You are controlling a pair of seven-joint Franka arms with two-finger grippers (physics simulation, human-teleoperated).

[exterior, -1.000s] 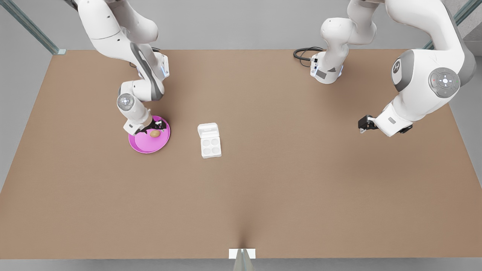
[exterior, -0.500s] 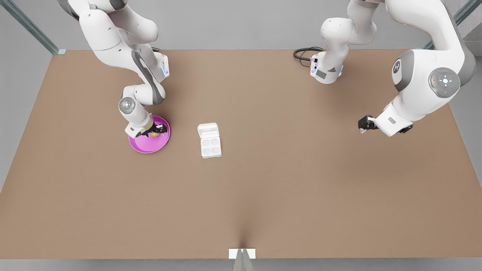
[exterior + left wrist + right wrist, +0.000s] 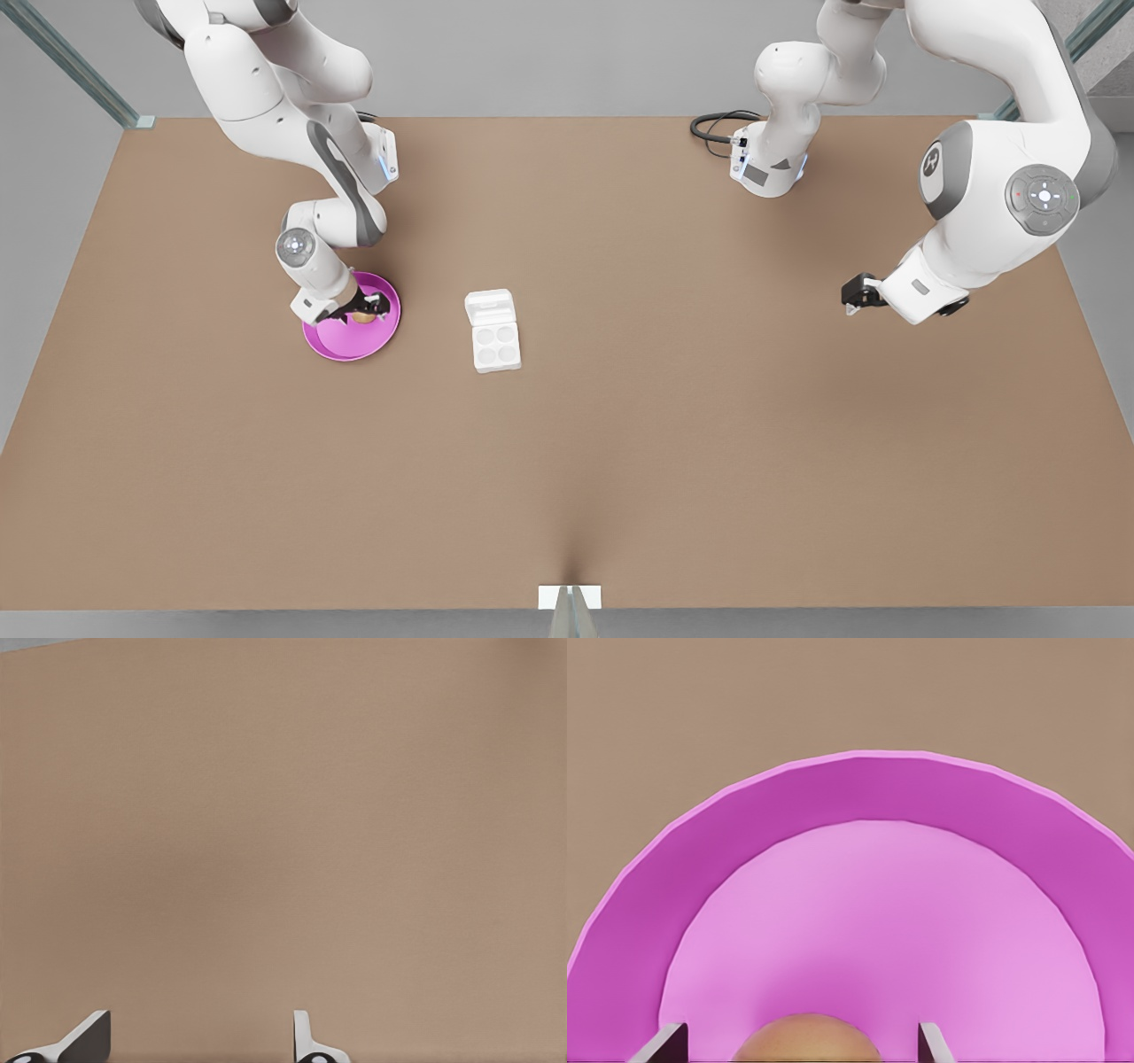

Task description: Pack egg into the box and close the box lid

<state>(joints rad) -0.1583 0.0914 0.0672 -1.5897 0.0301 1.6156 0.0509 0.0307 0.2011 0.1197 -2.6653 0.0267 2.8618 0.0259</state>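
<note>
A broad brown table [image 3: 620, 425] is spread out matte and flat, with wide bare room seen toward the front view's right and along the near edge. On the front view's left, a round pink plate [image 3: 341, 341] with a raised glossy rim is set well in from the table's edges, and the right gripper [image 3: 359, 310] is lowered over it. In the right wrist view, its fingers [image 3: 664, 1043] are seen spread apart on either side of the egg [image 3: 806, 1041], a smooth tan oval on the plate's floor, with gaps visible on both sides. Near the plate, toward the centre, the box [image 3: 496, 346] is laid open, four round cups bare, and the box lid [image 3: 489, 307] is folded back flat behind the tray. Far off on the front view's right, the left gripper [image 3: 852, 294] is held waiting above bare table, fingers [image 3: 84, 1041] parted.
</note>
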